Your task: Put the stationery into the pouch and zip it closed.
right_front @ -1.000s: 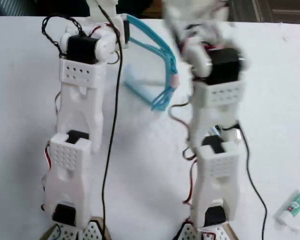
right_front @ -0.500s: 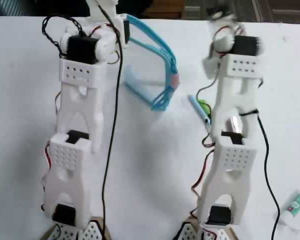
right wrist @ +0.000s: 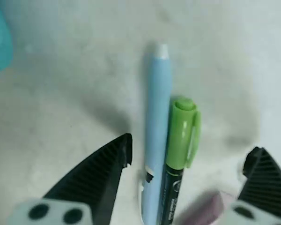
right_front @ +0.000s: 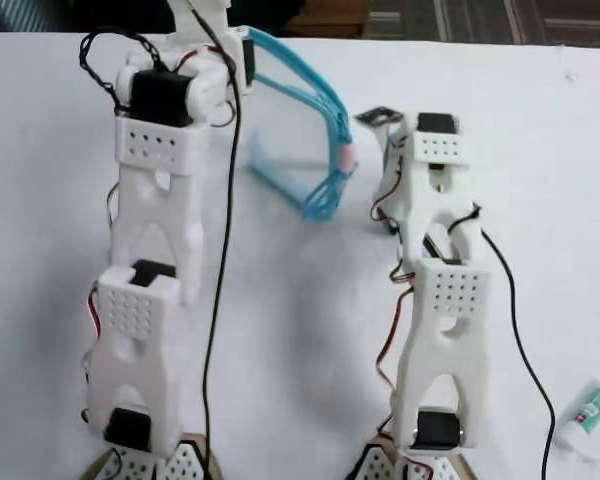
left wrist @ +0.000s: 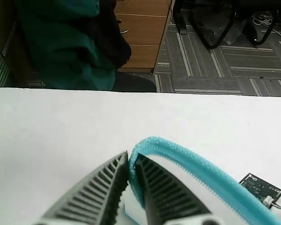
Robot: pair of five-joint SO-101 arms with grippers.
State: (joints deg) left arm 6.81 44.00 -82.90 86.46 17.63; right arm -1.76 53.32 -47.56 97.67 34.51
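One pouch, one blue pen, one marker

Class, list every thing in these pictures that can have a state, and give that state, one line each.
pouch: unzipped, mouth open, rim pinched.
left gripper: shut on the pouch rim.
right gripper: open, over the pen and marker.
pen: lying on the table, outside the pouch.
marker: capped, lying beside the pen.
glue stick: lying on the table, outside the pouch.

Blue pen, green marker: ends off-frame.
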